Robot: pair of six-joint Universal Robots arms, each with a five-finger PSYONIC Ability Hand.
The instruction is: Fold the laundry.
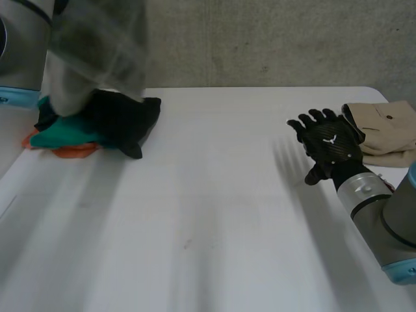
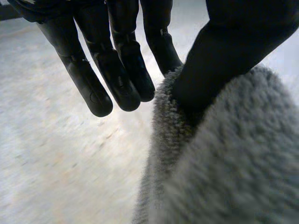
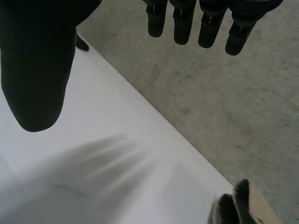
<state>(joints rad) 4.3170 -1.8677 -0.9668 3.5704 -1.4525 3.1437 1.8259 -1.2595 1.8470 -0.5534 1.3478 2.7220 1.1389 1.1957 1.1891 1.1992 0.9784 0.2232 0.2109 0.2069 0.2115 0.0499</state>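
**Obscured items.** In the head view the grey fleecy cloth (image 1: 97, 45) is hanging as a smear below the left arm (image 1: 23, 52). That arm's hand is beyond the view's top edge, and the cloth is covering the top of the laundry pile at the far left of the white worktop (image 1: 214, 214). A black garment (image 1: 123, 117), a teal garment (image 1: 62, 133) and an orange garment (image 1: 71, 151) are showing in the pile, but their layering is not legible. The folded beige garment (image 1: 387, 127) is lying at the worktop's right side, cut off by the view's edge.

**Left hand.** In its wrist view the left hand (image 2: 124, 70) is pinching the grey cloth. The thumb (image 2: 233, 51) is digging into the pile of the fabric against the nearest finger, while the other fingers (image 2: 88, 79) are staying straight.

**Right hand.** The right hand (image 1: 328, 144) is hovering over the worktop just beside the beige garment, back upward. Its fingers (image 3: 182, 23) are spreading straight and holding nothing.
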